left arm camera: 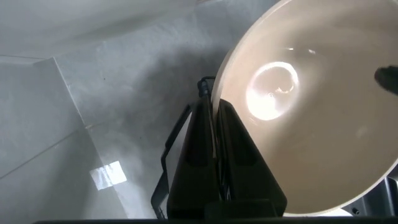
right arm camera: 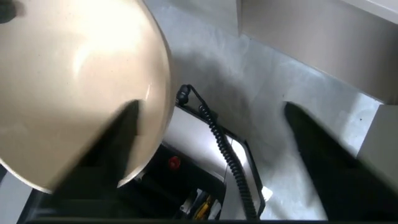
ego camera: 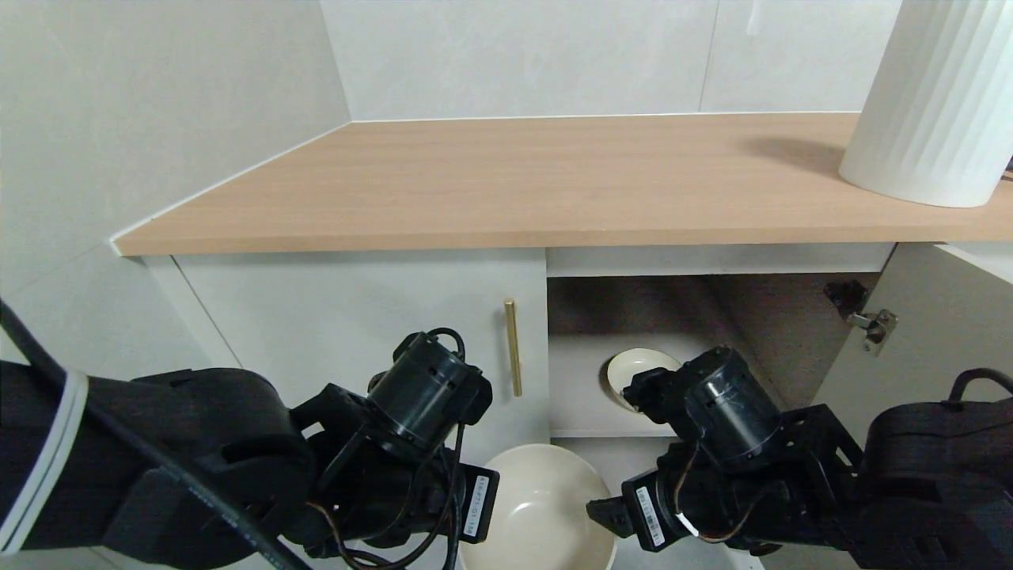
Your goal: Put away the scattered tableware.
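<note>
A large cream bowl (ego camera: 538, 507) hangs low in front of the cabinet, between my two arms. My left gripper (ego camera: 473, 507) is shut on the bowl's left rim; in the left wrist view the fingers (left arm camera: 214, 118) pinch the rim of the bowl (left arm camera: 311, 112) from both sides. My right gripper (ego camera: 609, 514) is at the bowl's right rim and open. Its fingers are spread wide (right arm camera: 210, 106), one of them against the bowl (right arm camera: 68, 81). A smaller cream bowl (ego camera: 637, 370) rests on the shelf inside the open cabinet.
The wooden countertop (ego camera: 514, 182) runs above the cabinet, with a white ribbed container (ego camera: 926, 103) at its right end. The left cabinet door with its brass handle (ego camera: 512, 348) is closed. The right door (ego camera: 910, 317) is swung open.
</note>
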`<state>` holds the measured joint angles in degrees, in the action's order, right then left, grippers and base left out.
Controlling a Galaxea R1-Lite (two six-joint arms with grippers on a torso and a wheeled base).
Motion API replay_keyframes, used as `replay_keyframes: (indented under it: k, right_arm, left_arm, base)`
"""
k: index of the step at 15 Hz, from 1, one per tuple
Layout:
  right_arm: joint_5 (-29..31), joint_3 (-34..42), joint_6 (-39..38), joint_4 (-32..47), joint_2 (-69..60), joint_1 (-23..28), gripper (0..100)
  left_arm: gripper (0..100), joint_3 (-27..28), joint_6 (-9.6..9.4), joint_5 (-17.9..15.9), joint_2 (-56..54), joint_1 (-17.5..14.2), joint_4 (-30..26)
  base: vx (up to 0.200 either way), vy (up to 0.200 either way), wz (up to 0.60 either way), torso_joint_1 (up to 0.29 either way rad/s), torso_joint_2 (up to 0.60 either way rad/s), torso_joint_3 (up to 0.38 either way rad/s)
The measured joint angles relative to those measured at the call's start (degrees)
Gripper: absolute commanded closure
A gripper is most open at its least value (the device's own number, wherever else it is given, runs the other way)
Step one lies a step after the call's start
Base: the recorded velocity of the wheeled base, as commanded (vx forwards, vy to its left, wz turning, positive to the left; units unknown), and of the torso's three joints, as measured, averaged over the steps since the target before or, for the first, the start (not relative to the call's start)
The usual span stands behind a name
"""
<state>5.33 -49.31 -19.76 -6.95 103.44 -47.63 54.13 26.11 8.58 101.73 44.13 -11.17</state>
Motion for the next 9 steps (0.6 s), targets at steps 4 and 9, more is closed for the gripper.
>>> replay_keyframes:
  k: [4, 9]
  right_arm:
    - [-0.3, 0.0, 0.0, -0.4, 0.2, 0.0, 100]
    - [-0.1, 0.1, 0.0, -0.2, 0.3, 0.0, 100]
  left_arm:
    - [100, 0.1, 0.11, -0.3, 0.1, 0.2, 0.4]
    - [100, 0.1, 0.13, -0.1, 0.1, 0.2, 0.2]
  base:
    - [0.000, 0.000, 0.00, 0.000, 0.00, 0.000]
    - [0.000, 0.000, 0.00, 0.000, 0.00, 0.000]
